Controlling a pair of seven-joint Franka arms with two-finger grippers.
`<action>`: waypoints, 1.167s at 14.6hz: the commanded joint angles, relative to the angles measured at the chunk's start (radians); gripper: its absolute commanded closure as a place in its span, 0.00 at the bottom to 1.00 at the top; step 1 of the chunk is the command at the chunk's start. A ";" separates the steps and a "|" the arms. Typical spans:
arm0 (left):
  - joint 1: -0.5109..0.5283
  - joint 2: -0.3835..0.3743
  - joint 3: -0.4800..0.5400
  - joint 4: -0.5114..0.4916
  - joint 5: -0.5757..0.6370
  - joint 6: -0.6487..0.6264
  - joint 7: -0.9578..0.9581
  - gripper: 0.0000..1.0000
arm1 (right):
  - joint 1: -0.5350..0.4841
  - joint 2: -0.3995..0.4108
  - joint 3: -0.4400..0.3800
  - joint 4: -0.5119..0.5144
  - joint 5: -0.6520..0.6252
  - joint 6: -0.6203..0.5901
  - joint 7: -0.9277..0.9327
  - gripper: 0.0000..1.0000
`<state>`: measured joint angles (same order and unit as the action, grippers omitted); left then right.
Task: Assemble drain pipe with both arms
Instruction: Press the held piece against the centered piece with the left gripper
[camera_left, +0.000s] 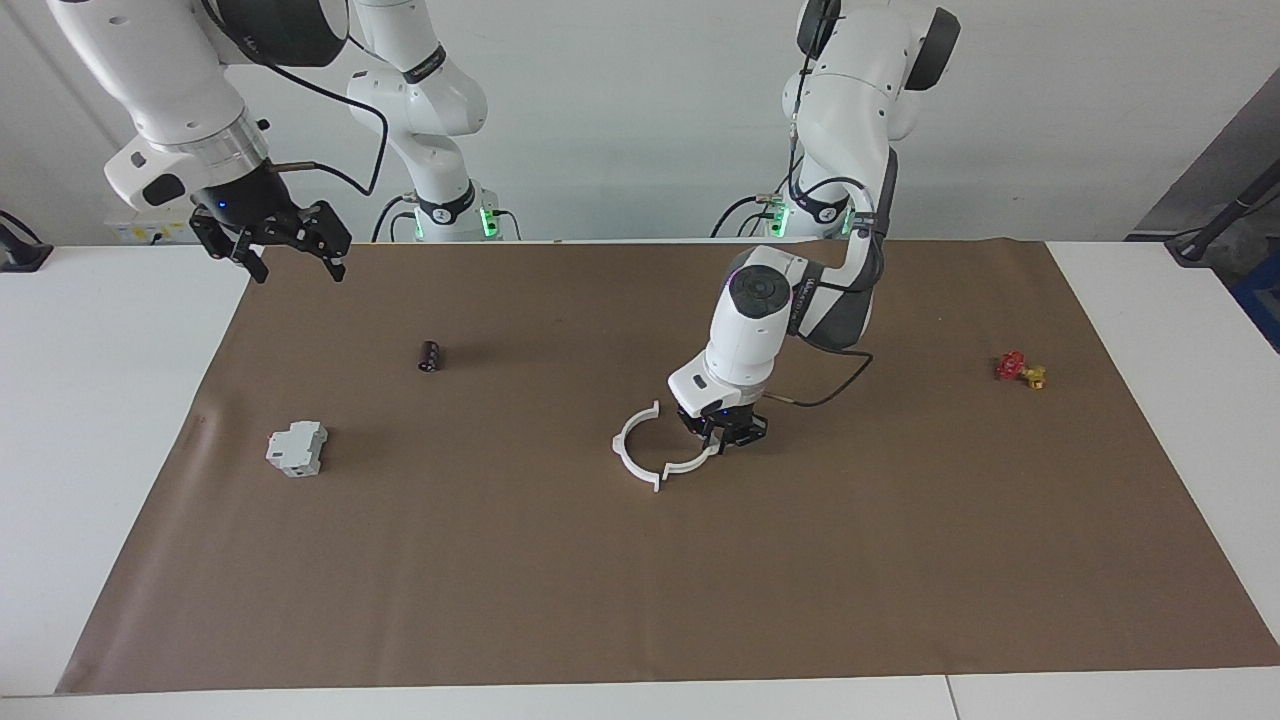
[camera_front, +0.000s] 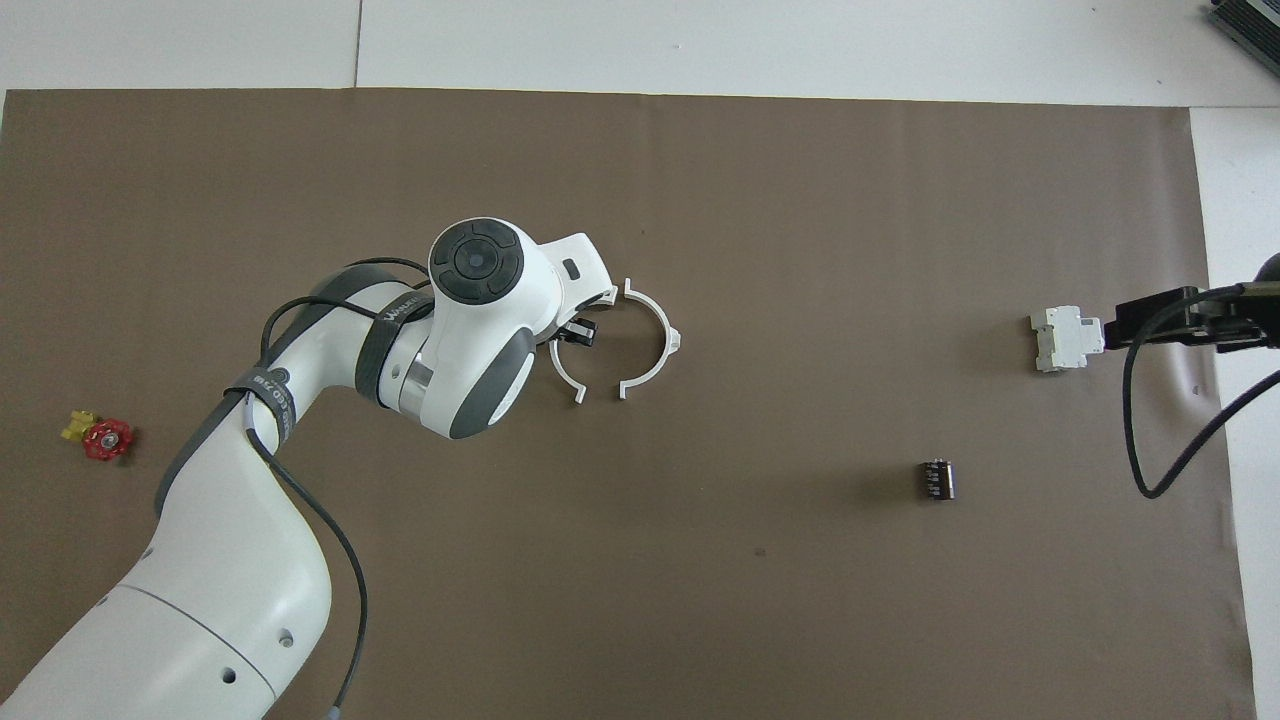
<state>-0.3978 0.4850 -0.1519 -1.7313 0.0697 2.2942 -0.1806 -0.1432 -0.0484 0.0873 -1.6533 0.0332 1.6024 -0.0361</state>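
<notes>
Two white half-ring pieces of the drain pipe lie on the brown mat near the middle, curved toward each other with small gaps between their ends. One half-ring lies free and shows an outer lug. My left gripper is down at the mat, shut on the other half-ring. The left arm's wrist hides part of that piece in the overhead view. My right gripper is open and empty, raised high over the mat's edge at the right arm's end.
A light-grey boxy block lies toward the right arm's end. A small dark cylinder lies nearer to the robots than the block. A red-and-gold valve piece lies toward the left arm's end.
</notes>
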 joint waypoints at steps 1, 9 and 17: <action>-0.023 0.018 0.018 0.024 0.019 0.008 -0.034 1.00 | 0.002 -0.018 -0.021 -0.011 0.014 -0.028 -0.060 0.00; -0.027 0.018 0.018 0.024 0.013 0.008 -0.266 1.00 | 0.013 -0.019 -0.021 -0.011 0.017 -0.033 -0.059 0.00; -0.055 0.020 0.021 0.019 0.027 0.014 -0.312 1.00 | 0.013 -0.019 -0.021 -0.013 0.022 -0.030 -0.051 0.00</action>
<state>-0.4174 0.4870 -0.1520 -1.7313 0.0728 2.3029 -0.4625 -0.1273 -0.0496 0.0713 -1.6533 0.0340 1.5853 -0.0697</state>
